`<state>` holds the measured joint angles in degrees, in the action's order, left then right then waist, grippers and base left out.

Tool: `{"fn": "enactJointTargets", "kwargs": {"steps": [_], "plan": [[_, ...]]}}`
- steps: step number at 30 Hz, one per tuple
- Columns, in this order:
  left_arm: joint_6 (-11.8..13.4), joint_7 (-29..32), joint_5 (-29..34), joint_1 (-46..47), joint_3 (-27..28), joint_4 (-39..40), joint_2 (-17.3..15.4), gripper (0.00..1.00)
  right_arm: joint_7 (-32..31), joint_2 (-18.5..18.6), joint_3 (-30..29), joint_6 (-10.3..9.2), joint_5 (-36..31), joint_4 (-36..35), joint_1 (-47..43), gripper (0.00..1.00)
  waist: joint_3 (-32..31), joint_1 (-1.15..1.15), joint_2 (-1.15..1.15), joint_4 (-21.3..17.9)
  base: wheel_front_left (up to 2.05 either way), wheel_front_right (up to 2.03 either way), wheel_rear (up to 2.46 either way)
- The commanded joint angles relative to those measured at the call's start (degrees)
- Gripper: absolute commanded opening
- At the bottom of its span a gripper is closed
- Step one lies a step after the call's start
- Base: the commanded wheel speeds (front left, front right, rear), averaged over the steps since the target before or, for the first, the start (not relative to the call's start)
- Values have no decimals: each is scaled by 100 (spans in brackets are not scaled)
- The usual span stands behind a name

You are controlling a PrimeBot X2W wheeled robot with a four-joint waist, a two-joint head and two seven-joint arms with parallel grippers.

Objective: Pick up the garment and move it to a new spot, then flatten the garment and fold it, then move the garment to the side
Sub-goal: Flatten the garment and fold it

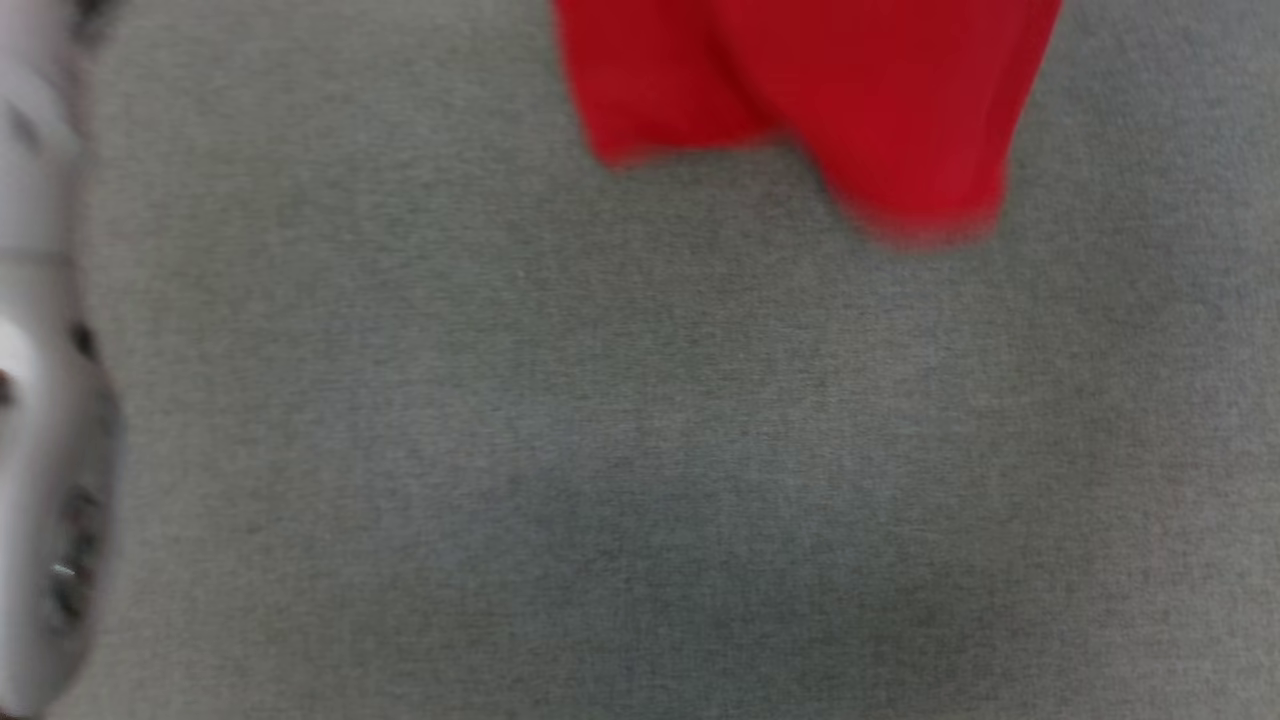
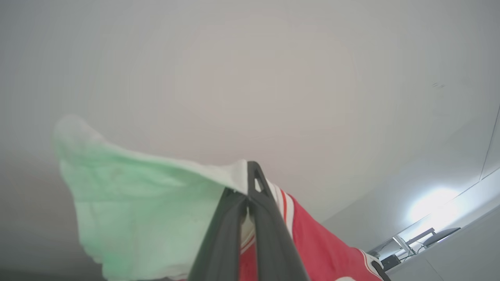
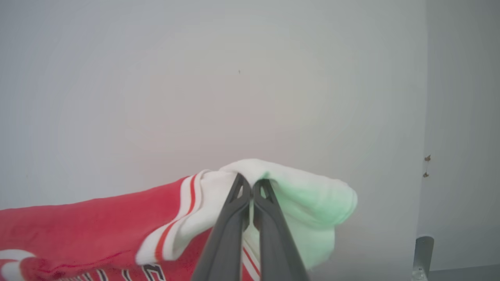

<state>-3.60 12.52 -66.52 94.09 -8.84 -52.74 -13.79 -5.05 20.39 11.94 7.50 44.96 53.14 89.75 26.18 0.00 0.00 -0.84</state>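
The garment hangs in the air, held up between both arms. In the head view its red lower part droops in from the top edge, blurred, above a grey textured surface, and whether the hem touches that surface cannot be told. A pale, blurred arm section runs down the left edge of that view, well apart from the red cloth. In the left wrist view the left gripper has its two dark fingers pressed together on the white sleeve cloth, just beside the red-and-white striped trim. The sleeve billows out to the left with a greenish tint and the red body falls away to the lower right. Behind it is a plain pale wall, and low at the right sit a bright glare and some small dark furniture, too small to identify. In the right wrist view the right gripper is likewise clamped on the other white sleeve, which bunches over the fingertips. The red body stretches to the lower left, where bits of black, white-edged lettering show at the bottom edge. Beyond it a pale wall carries two small brown marks, and a grey post stands at the lower right, well clear of the cloth.
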Motion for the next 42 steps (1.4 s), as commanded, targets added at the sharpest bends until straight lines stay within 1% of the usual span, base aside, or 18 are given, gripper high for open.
{"fn": "enactJointTargets", "kwargs": {"steps": [1, 2, 3, 5, 7, 9, 11, 15, 18, 19, 22, 23, 26, 28, 31, 33, 37, 42], "plan": [[-63, -86, 78, 162, -12, -97, -52, 0, 152, -36, -83, -1, -103, 128, 182, 0, 156, 0, 0, -149, 0, 0, 0], [-152, -309, 38, 450, 51, -308, -38, 0, 398, -166, -144, -1, -293, 381, 509, 0, 103, 0, 0, -137, 0, 0, 0], [-152, -309, 38, 450, 51, -308, -38, 0, 398, -166, -144, -1, -293, 381, 509, 0, 103, 0, 0, -137, 0, 0, 0], [-247, -524, -57, 676, 180, -446, -49, 0, 594, -176, -167, -1, -449, 544, 748, 0, 25, 0, 0, -103, 0, 0, 0], [-321, -539, -99, 680, 175, -571, -8, 0, 678, -194, -211, -2, -439, 677, 848, 0, -55, 0, 0, -52, 0, 0, 0], [-367, -512, -173, 491, 141, -632, 13, 0, 665, -236, -169, -2, -422, 764, 694, 0, -146, 0, 0, -5, 0, 0, 0], [-397, -414, -318, 254, 148, -527, 35, 0, 599, -236, -23, -2, -412, 686, 453, 0, -216, 0, 0, 27, 0, 0, 0], [-393, -144, -650, -672, 54, 249, -60, 0, 382, -110, 265, -2, -190, 195, -344, 0, -324, 0, 0, 70, 0, 0, 0], [-395, 58, -967, -1617, 34, 811, -170, 0, 162, 27, 481, -1, 65, -414, -1243, 0, -393, 0, 0, 72, 0, 0, 0], [-395, 123, -1073, -1979, 27, 988, -174, 0, 97, 132, 515, -1, 149, -651, -1586, 0, -426, 0, 0, 86, 0, 0, 0], [-396, 144, -1108, -3102, -134, 1581, -354, 0, -104, 445, 516, -1, 409, -1388, -2666, 0, -544, 0, 0, 111, 0, 0, 0], [-396, 127, -981, -3492, -258, 1790, -473, 0, -193, 522, 502, -1, 465, -1637, -3044, 0, -587, 0, 0, 107, 0, 0, 0], [-396, 115, -1069, -4567, -420, 2290, -561, 0, -466, 795, 304, -2, 619, -2403, -4159, 0, -728, 0, 0, 137, 0, 0, 0], [-396, 146, -989, -5160, -564, 2614, -733, 0, -680, 938, 95, -2, 624, -2932, -4889, 0, -821, 0, 0, 152, 0, 0, 0], [-397, 147, -1065, -6000, -659, 3106, -854, 0, -1054, 1034, -275, -2, 486, -3708, -5935, 0, -970, 0, 0, 149, 0, 0, 0], [-397, 168, -1152, -6525, -665, 3437, -938, 0, -1333, 1028, -561, -3, 309, -4195, -6581, 0, -1069, 0, 0, 124, 0, 0, 0], [-339, 200, -1160, -7475, -675, 4145, -1217, 0, -2018, 832, -1157, -3, -80, -5297, -7782, 0, -1207, 0, 0, 74, 0, 0, 0], [-200, 295, -1129, -8610, -664, 5140, -1662, 0, -2950, 410, -1821, -3, -529, -6545, -8958, 0, -1288, 0, 0, -5, 0, 0, 0]]}}
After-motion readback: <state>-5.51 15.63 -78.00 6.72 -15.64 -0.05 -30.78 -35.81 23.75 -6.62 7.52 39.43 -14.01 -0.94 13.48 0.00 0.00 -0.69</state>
